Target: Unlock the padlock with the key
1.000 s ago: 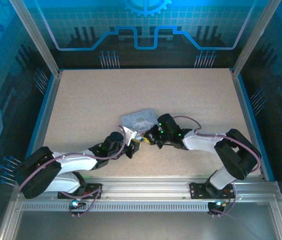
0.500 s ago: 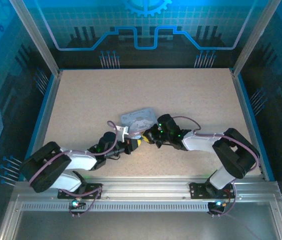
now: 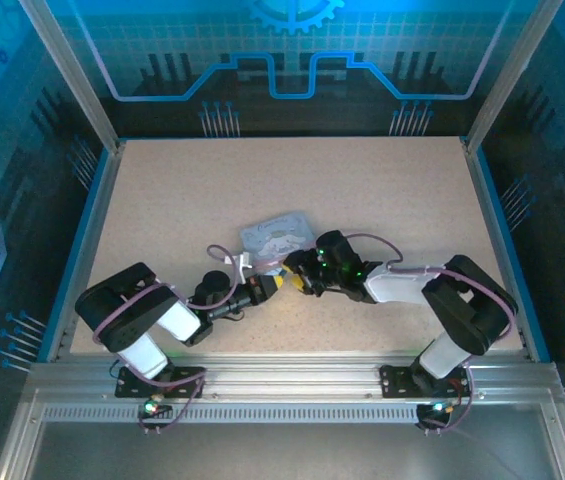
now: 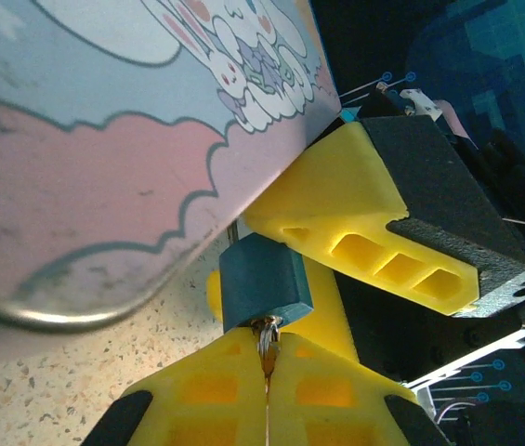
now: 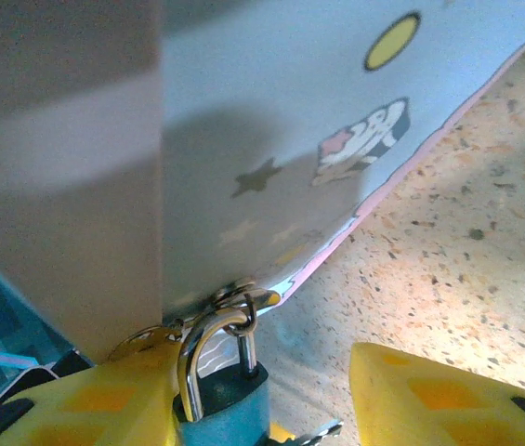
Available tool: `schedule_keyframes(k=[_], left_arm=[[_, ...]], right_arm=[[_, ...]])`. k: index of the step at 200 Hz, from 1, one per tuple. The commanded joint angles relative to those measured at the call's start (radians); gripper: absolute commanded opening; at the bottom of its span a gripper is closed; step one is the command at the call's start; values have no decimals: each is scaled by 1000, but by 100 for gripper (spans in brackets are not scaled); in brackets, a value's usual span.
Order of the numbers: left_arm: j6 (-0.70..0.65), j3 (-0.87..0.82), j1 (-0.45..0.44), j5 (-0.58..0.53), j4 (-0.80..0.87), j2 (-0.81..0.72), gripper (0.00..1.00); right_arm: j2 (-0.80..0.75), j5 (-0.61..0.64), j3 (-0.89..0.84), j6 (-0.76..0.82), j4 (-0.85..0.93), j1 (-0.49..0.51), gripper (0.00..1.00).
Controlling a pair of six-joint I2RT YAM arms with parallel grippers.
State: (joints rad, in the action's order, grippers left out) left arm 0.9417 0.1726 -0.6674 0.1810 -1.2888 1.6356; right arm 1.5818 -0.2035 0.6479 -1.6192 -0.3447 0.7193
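Observation:
The small blue padlock (image 4: 257,282) hangs by its silver shackle (image 5: 208,351) from the clasp ring of the cartoon tin (image 3: 277,239). My left gripper (image 4: 267,360) is shut on the key (image 4: 268,339), whose blade sits in the keyhole on the padlock's underside. My right gripper (image 5: 285,395) is open around the padlock (image 5: 227,411). The body leans against its left finger (image 5: 85,409), and a wide gap separates it from the right finger (image 5: 448,390). From above, both grippers meet at the tin's near edge, left gripper (image 3: 267,286) and right gripper (image 3: 298,272).
The pale blue tin (image 4: 104,139) lies flat on the speckled table (image 3: 382,190) just beyond both grippers. The right gripper's yellow and black fingers (image 4: 364,209) crowd close beside the padlock. Blue rails (image 3: 497,235) edge the table.
The right gripper's jaws have opened off the padlock. The left arm has folded its elbow inward and rolled its wrist, still pinching the key. The tin has shifted slightly.

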Motion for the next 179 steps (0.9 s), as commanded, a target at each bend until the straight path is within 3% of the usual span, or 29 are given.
schedule_keyframes(k=[1,46,74,125,179], left_arm=[[15,-17,26,-60,11,9,0],[-50,-7,21,-57,70,12,0],[-126,29,-5,-72,199,-35,0],[-311,117,-84,-149,507,-196,0],[-338,139,-137,-258,659,-288,0]], right_arm=[[-64,39,-33,29,111,8,52],[-173,91,42,122,358,8,61],[-180,91,123,193,496,8,63],[-100,25,155,184,462,16,56],[-86,9,108,154,395,15,50]])
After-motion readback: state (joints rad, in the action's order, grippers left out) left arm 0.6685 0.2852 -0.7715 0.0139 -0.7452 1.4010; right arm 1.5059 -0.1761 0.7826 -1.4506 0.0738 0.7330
